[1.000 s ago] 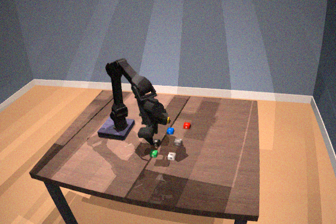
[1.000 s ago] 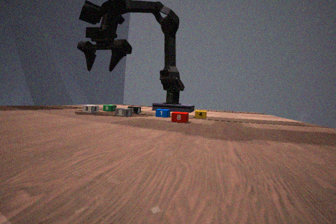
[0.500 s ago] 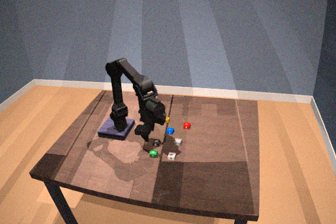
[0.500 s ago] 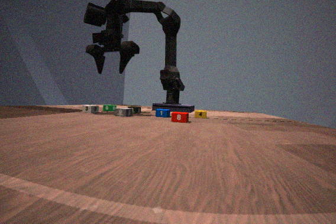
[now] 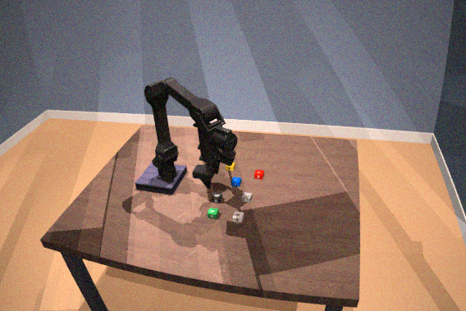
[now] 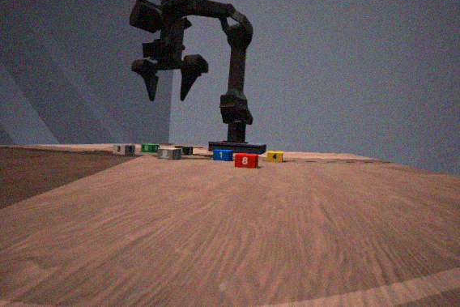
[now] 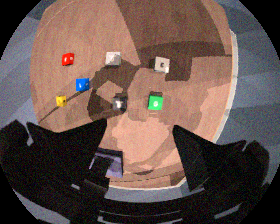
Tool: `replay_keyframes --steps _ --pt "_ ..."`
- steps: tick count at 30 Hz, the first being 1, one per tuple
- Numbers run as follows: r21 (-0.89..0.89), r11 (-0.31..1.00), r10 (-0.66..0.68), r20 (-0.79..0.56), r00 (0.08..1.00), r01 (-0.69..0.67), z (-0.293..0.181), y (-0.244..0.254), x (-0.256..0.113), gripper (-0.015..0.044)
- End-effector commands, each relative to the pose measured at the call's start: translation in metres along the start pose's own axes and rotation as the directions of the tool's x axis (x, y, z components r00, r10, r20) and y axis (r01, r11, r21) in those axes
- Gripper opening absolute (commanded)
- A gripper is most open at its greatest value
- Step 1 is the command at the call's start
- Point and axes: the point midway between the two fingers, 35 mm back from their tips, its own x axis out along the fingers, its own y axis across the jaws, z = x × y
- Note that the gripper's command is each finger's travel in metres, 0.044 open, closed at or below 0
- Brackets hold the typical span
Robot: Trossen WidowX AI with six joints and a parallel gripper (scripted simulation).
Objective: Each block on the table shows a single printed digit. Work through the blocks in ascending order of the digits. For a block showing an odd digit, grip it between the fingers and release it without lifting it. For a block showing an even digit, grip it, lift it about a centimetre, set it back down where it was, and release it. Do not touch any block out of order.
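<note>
My gripper is open and empty, high above the table on the side of the green and black blocks. A blue block shows 1. A white block shows 3. A yellow block shows 4. A red block shows 8. The digits on the green block, grey block and black block are unclear.
The wooden table carries all the blocks, spaced apart. The arm's dark purple base stands behind them. Shadows of the arm fall across the table around the black block.
</note>
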Motion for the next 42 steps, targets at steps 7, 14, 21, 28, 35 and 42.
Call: replay_keyframes --steps 7,14,21,28,35,42 --pt "-0.008 1.0 0.006 -0.001 1.0 -0.006 -0.01 0.054 0.001 0.04" --pt "-0.008 1.0 0.006 -0.001 1.0 -0.006 -0.01 0.054 0.001 0.04" --pt "-0.008 1.0 0.006 -0.001 1.0 -0.006 -0.01 0.054 0.001 0.04" --pt "-0.008 1.0 0.01 0.002 1.0 -0.01 0.016 0.099 -0.001 0.04" --pt "-0.008 1.0 0.016 0.003 1.0 -0.016 0.033 0.152 -0.001 0.04" --pt "-0.008 1.0 0.016 0.003 1.0 -0.016 0.033 0.152 -0.001 0.04"
